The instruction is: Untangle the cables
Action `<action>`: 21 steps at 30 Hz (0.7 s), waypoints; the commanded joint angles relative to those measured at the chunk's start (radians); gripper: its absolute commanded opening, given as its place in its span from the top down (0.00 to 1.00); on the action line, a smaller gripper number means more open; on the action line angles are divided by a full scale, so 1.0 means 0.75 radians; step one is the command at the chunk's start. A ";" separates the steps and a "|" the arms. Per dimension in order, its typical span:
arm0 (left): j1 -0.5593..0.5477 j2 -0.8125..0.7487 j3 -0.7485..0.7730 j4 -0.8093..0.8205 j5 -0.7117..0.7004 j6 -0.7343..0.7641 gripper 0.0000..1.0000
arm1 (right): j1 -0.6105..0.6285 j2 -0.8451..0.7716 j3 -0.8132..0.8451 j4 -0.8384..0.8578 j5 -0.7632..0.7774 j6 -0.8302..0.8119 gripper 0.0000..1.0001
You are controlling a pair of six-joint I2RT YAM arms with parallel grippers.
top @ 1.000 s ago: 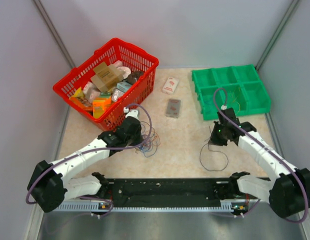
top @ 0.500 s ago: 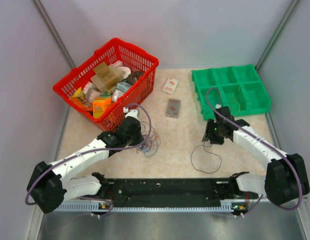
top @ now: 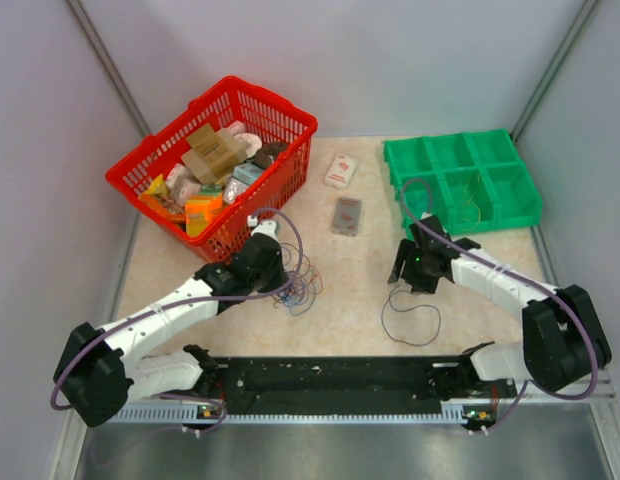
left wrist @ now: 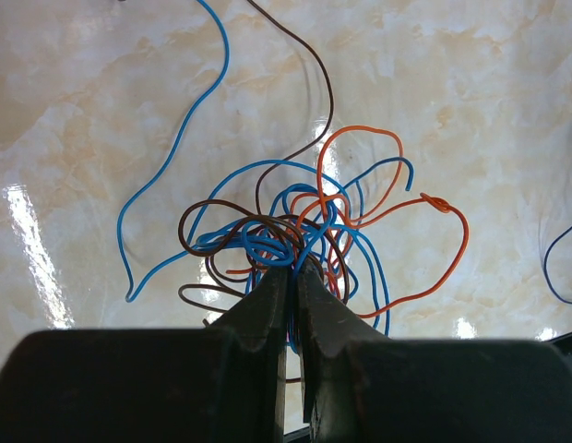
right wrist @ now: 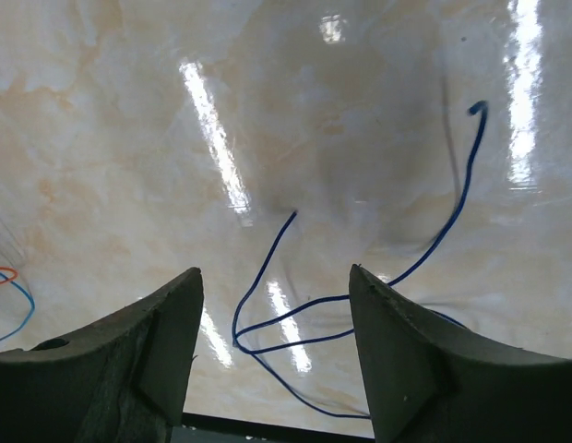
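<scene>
Pinches the knot of the cables (left wrist: 291, 235) with the left jaws clenched, just in front of the red basket (top: 275, 165). Holds nothing in the right jaws, spread wide over one blue strand (right wrist: 457, 203) lying alone on the tabletop (top: 350, 280), well right of that basket. Seems only begun: one strand apart, with blue, orange and brown wires looped together and left to separate.

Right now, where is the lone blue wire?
Top view: the blue wire lies looped right of centre, just below the right tool, away from the tangle.
</scene>
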 commanded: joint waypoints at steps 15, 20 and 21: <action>0.006 -0.014 -0.018 0.074 0.042 -0.018 0.91 | 0.402 0.212 0.146 -0.075 0.364 -0.025 0.37; 0.006 -0.026 -0.028 0.074 0.038 -0.024 0.91 | 0.490 0.276 0.179 -0.145 0.491 -0.009 0.44; 0.006 -0.026 -0.028 0.072 0.040 -0.024 0.91 | 0.506 0.278 0.183 -0.155 0.507 0.000 0.45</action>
